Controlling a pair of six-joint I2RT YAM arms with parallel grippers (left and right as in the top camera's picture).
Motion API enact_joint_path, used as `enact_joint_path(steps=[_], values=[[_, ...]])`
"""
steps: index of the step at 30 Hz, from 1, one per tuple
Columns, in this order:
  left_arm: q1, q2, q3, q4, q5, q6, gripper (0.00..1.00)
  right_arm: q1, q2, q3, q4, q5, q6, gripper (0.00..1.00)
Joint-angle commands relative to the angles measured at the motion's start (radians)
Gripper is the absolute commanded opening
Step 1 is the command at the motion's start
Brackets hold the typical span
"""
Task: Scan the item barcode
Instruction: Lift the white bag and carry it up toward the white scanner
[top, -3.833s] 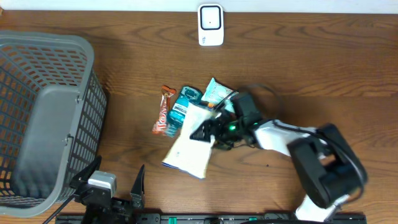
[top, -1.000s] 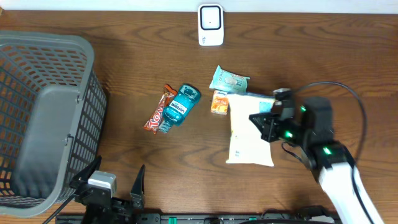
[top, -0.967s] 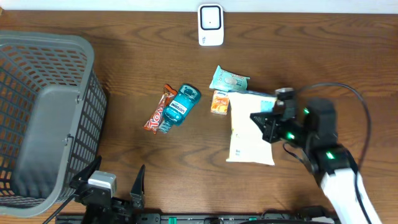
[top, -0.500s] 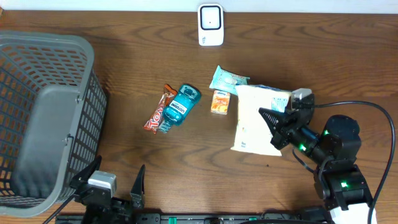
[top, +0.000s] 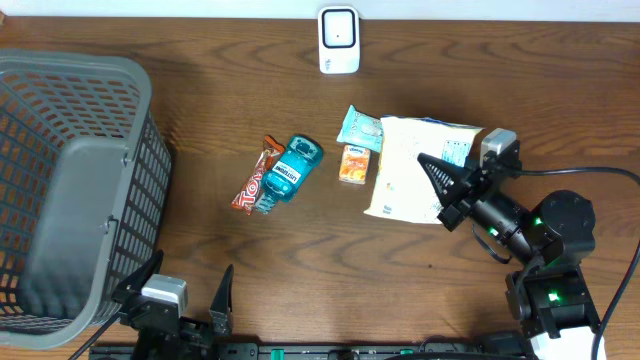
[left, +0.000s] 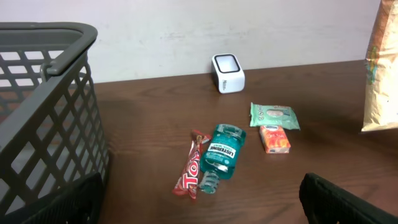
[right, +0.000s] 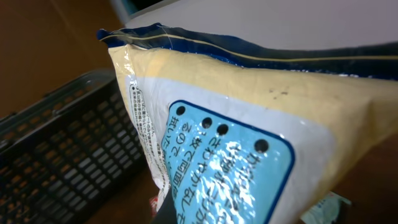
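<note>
While L claw (top: 190, 268) sits spread wide, R claw (top: 443, 186) pinches cream bag (top: 402, 168).

My right gripper (top: 436, 180) is now further right and closer to my base than before, and the cream bag (top: 405, 170) clamped in my jaws comes with it. The bag no longer lies over the blue bottle (top: 287, 172). The bottle and the small orange packet (top: 352, 164) are now uncovered, left of my jaws.
</note>
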Motion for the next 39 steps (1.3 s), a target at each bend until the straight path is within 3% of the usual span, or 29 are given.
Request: enact_joint_path(steps=[1,17,20,28,34,39], values=[[0.004,-0.002,0.0,0.002,0.006,-0.002,1.0,-0.002,-0.009,0.013,0.008,-0.058,0.01,0.02],[0.004,-0.002,0.0,0.002,0.006,-0.002,1.0,-0.002,-0.002,0.014,0.011,0.024,0.01,0.01],[0.004,-0.002,0.0,0.002,0.006,-0.002,1.0,-0.003,0.018,0.022,0.012,0.053,0.144,0.01],[0.004,-0.002,0.0,0.002,0.006,-0.002,1.0,-0.003,0.102,0.068,0.016,-0.115,0.38,0.01],[0.004,-0.002,0.0,-0.002,0.006,-0.002,1.0,-0.001,0.186,0.085,0.1,-0.105,0.135,0.01],[0.004,-0.002,0.0,-0.002,0.006,-0.002,1.0,0.039,0.298,0.085,0.293,0.116,-0.053,0.01]])
